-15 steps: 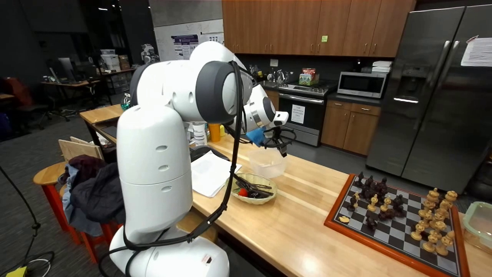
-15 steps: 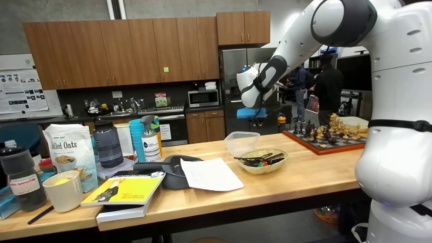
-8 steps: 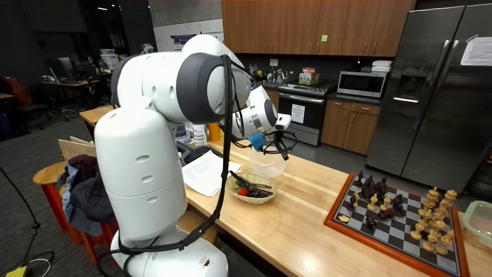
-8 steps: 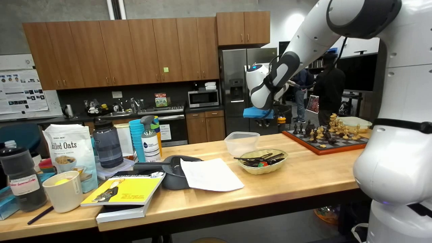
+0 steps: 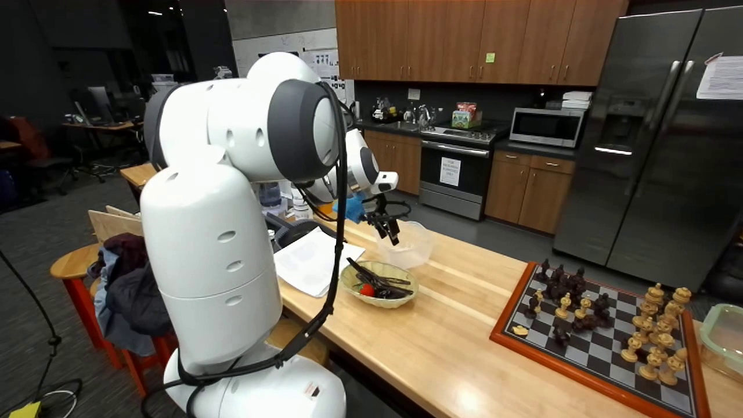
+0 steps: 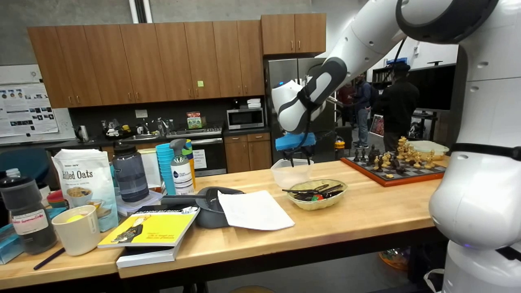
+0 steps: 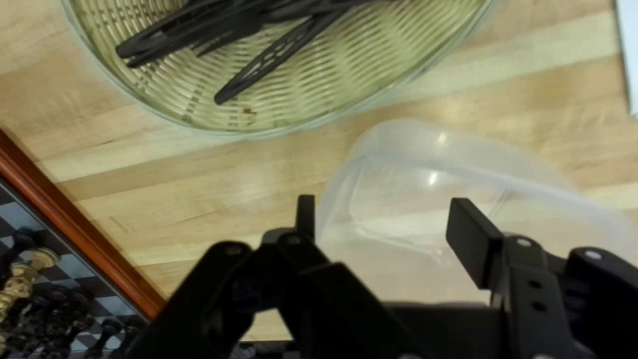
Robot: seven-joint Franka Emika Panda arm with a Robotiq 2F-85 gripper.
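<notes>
gripper (image 7: 384, 224): fingers apart, clamped on nothing i could see. clear tub (image 7: 448, 154) lay below it; in the wrist view one fingertip showed over the tub's inside, the other just outside its wall. contact, long axis: could not tell. no contents made out. woven basket (image 6: 313, 206) sat just beside the tub, holding slender black tools (image 7: 239, 30) and a red item (image 5: 367, 289). chessboard (image 5: 603, 363) lay farther from the tub.

Jaws apart, the gripper (image 7: 387, 227) hangs over a clear tub (image 7: 398, 139), lower right; basket (image 7: 349, 75) up top, chessboard (image 7: 75, 222) lower left!
</notes>
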